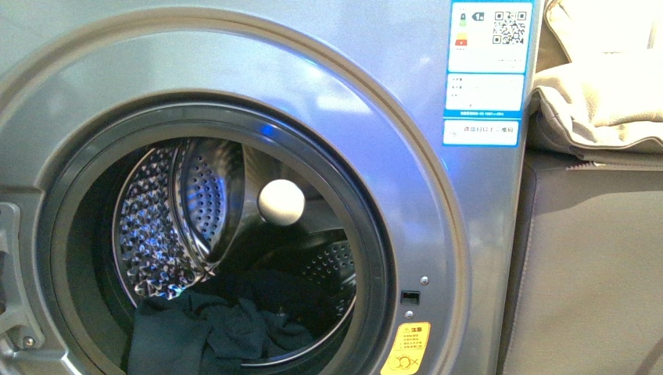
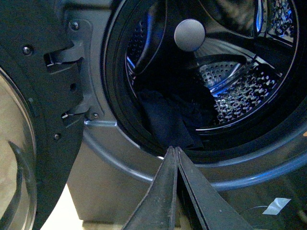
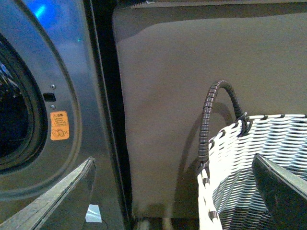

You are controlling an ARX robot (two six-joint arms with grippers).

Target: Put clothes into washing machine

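The silver-grey washing machine [image 1: 438,234] fills the front view with its porthole open. The navy clothes [image 1: 211,332] lie at the bottom of the perforated drum [image 1: 168,219], partly over the dark gasket. In the left wrist view the clothes [image 2: 165,117] lie inside the drum. My left gripper [image 2: 173,149] is shut and empty, just outside the porthole's lower rim. My right gripper [image 3: 175,165] is open and empty, beside the machine [image 3: 57,72] and over a white woven basket [image 3: 254,167]. Neither gripper shows in the front view.
The open door [image 2: 29,110] with its hinge stands beside the porthole. A plain grey-brown panel [image 3: 192,86] stands next to the machine. Beige folded fabric [image 1: 602,94] lies on top of it. The basket has a dark handle [image 3: 211,115]. A yellow warning sticker [image 1: 406,349] is at the lower right of the porthole.
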